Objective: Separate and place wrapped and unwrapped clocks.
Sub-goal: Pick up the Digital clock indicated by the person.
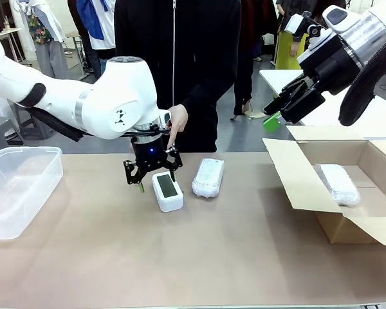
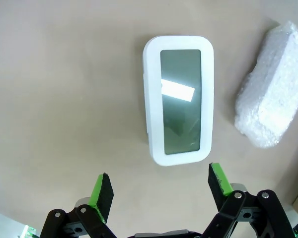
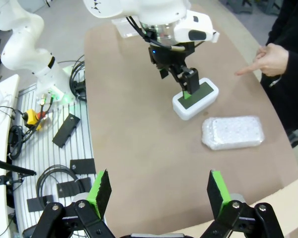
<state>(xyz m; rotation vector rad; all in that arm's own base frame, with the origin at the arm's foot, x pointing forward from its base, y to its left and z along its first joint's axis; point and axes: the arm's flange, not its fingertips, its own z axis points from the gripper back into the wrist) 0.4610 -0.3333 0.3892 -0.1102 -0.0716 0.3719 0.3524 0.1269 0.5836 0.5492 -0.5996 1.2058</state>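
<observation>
Left fingers: spread all the way, nothing in them, green pads pointing down at the desk
Right fingers: same deal, wide open and holding nothing, hanging high up and well clear of the desk
Bare clock: white with the dark screen facing up, lying flat. It's straight ahead of the left fingers, lined up lengthwise with the gap between the pads. From the front, those fingers sit right at its far end. Can't tell if a pad is actually touching it.
Wrapped clock: bubble-wrap bundle on the desk, just beside the bare clock but not touching it, on the side toward the right fingers and well below them
Second wrapped clock: another bubble-wrap bundle, lying inside the box, lower than the right fingers
Cardboard box: open with its flaps out, on the desk on the right fingers' side
Plastic tub: clear, on the far side of the left fingers from the clocks, well apart from them
Person's hand: index finger pointing down, just behind the left fingers, near that wrist
</observation>
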